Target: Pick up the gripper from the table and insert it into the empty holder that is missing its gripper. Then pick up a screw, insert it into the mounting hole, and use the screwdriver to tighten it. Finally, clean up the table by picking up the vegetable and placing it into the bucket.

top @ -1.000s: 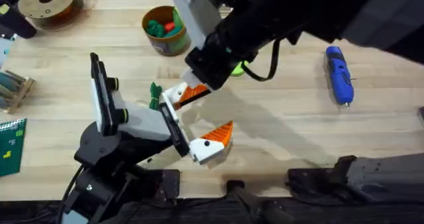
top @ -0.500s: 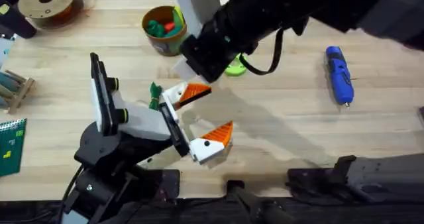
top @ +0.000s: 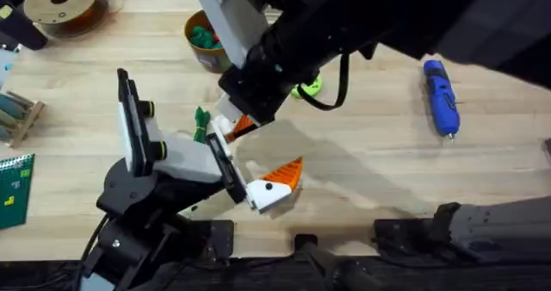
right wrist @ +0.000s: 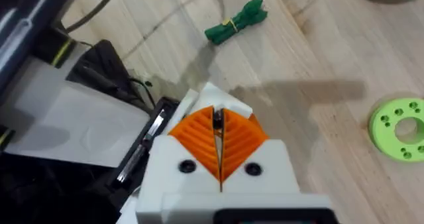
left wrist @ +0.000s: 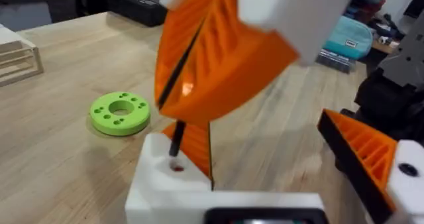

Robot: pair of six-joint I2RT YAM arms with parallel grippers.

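Above holder (left wrist: 173, 184), screw (left wrist: 177, 138) between right fingers (right wrist: 199, 141)

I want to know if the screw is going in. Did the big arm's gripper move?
Yes. The right gripper slid left and toward the camera, away from the green ring, and now sits over the holder.

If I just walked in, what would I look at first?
Probably the big black right arm reaching across the middle of the table, its gripper pinching a thin dark screw just above the white holder with its orange pad already in. After that, the blue screwdriver lying alone at the table's right side, and the bright green ring on the wood close by the holder.
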